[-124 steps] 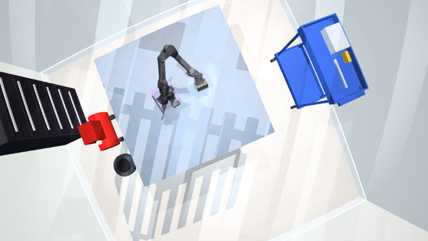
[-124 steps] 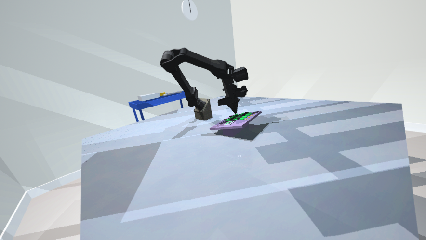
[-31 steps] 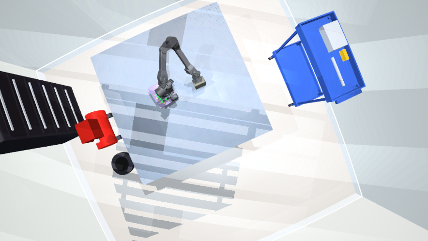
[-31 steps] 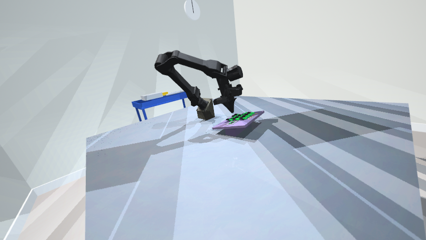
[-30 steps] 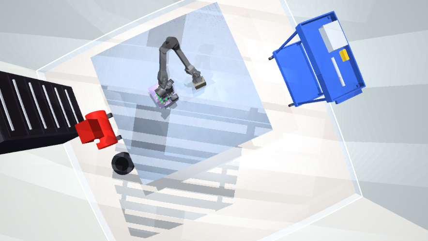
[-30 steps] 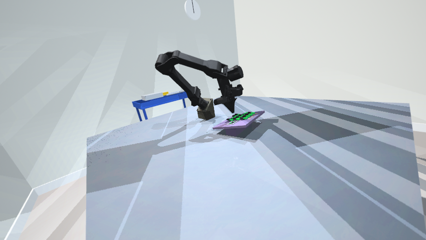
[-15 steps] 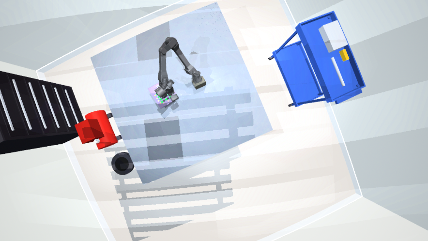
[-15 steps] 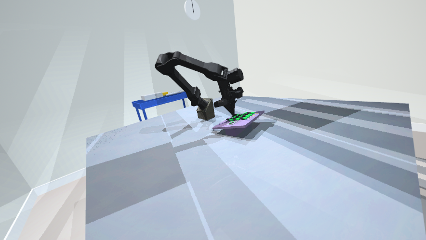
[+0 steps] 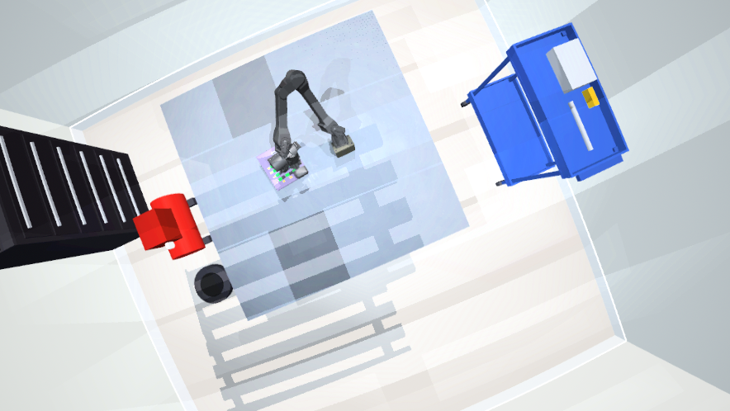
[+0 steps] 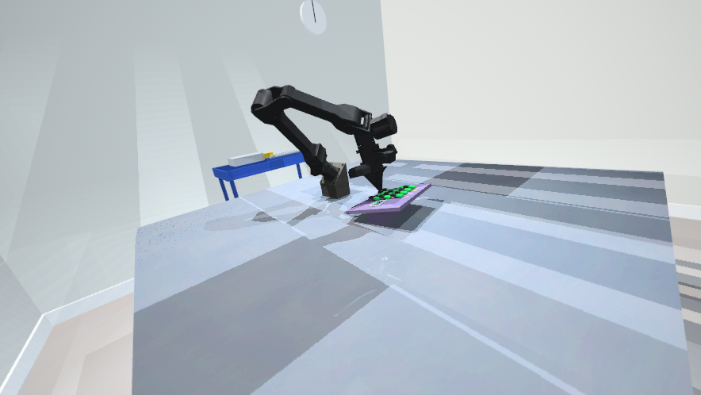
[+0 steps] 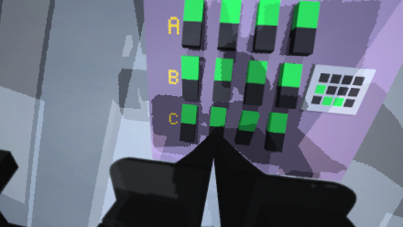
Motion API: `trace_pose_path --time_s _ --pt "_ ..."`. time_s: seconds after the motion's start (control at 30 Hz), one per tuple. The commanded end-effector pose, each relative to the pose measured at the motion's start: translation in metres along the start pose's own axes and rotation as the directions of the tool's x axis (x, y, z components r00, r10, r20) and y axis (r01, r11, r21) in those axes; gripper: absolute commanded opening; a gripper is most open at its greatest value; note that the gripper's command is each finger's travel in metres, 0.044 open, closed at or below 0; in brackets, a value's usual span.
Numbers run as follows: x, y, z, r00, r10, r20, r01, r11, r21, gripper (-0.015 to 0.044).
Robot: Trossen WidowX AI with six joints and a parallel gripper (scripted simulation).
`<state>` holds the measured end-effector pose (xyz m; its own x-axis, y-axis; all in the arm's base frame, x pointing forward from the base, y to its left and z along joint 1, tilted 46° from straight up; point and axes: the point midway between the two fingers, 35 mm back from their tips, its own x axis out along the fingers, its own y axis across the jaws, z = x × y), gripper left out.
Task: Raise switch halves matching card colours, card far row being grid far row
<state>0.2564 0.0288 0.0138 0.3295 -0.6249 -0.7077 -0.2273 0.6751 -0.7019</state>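
Green switch C2 at hand tip

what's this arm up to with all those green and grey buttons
A single robot arm is working a purple panel of rocker switches laid out in rows A, B and C. Its gripper is shut with nothing held, used as a pointed poker. The tip sits right at the second switch in row C, at its near end. A small card beside the grid shows the target pattern: mostly dark squares, three green.
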Motion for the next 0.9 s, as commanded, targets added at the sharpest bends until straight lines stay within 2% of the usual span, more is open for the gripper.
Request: trace_pose_path --time_s 0.0,0.87 --pt "0.0008 -0.0008 0.0001 1.000 -0.006 0.001 0.006 1.000 -0.004 0.0000" --pt "0.0043 -0.0008 0.0000 1.000 -0.006 0.001 0.006 1.000 -0.004 0.0000"
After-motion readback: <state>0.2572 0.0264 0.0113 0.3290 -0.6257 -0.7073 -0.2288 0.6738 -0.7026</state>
